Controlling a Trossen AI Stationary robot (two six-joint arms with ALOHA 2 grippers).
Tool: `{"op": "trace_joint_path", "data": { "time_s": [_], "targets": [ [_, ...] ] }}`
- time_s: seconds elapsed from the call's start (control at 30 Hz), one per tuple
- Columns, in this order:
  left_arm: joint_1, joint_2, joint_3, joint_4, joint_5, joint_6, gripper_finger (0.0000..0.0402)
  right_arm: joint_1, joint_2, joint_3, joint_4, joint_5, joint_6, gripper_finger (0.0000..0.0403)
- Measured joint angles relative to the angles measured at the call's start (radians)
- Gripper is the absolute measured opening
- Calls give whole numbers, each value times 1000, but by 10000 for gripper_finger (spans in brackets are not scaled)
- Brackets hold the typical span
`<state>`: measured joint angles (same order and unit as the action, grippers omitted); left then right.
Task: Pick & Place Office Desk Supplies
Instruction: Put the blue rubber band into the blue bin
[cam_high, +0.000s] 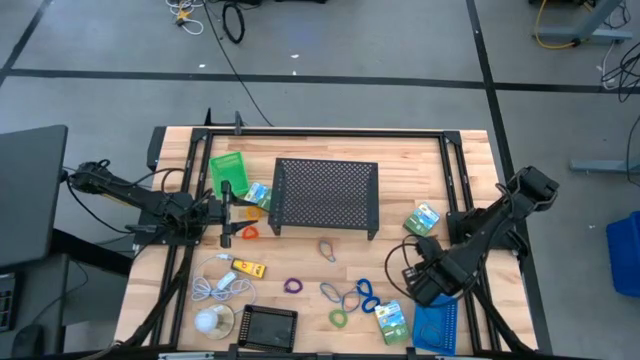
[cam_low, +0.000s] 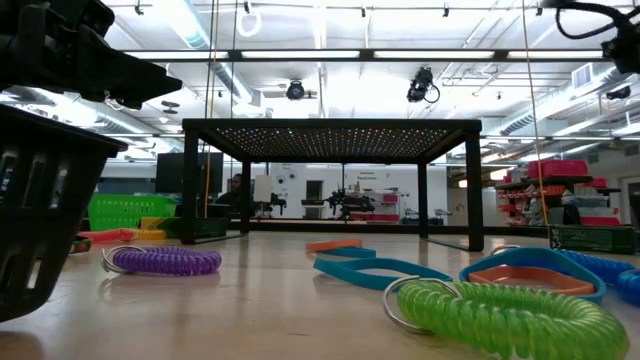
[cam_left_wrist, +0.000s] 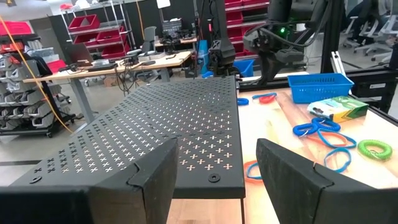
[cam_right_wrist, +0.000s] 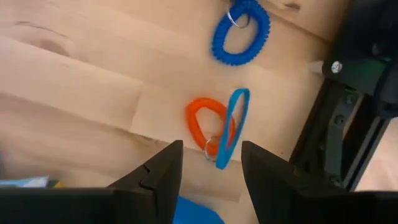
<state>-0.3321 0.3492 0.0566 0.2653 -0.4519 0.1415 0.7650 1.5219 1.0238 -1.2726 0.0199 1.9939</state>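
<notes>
Black perforated riser (cam_high: 326, 196) is sitting mid-table. Right gripper (cam_right_wrist: 210, 168), jaws parted and empty, is hovering beside riser's right end, directly over orange loop (cam_right_wrist: 207, 129) crossed by blue band (cam_right_wrist: 231, 127), band's long axis running between the fingers. Left gripper (cam_left_wrist: 214, 177) is waiting open at riser's left edge. No legible labels

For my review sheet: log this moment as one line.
left gripper: open, empty, beside black mesh stand | right gripper: open, above orange loop

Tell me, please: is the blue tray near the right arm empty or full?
Not empty, as far as visible: the high view shows the blue tray with a thin loop on its mesh floor. The left wrist view cannot see inside.
</notes>
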Motion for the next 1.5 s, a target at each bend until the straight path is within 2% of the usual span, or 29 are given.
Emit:
{"op": "trace_joint_path", "data": {
  "time_s": [0.17, 0.33, 0.7, 1.2, 1.33, 1.5],
  "targets": [
    [0, 0, 0, 0, 0, 0, 224, 14, 1, -122, 150, -77, 15, 172],
    [0, 0, 0, 0, 0, 2, 224, 17, 1, -173, 202, -43, 33, 172],
    [0, 0, 0, -1, 0, 1, 224, 16, -48, -290, 317, -54, 68, 172],
    [0, 0, 0, -1, 0, 4, 224, 15, -47, -314, 354, -21, 88, 169],
    [0, 0, 0, -1, 0, 4, 224, 15, -47, -314, 366, -24, 83, 138],
    [0, 0, 0, -1, 0, 4, 224, 15, -47, -312, 398, -27, 59, 56]
  ]
}}
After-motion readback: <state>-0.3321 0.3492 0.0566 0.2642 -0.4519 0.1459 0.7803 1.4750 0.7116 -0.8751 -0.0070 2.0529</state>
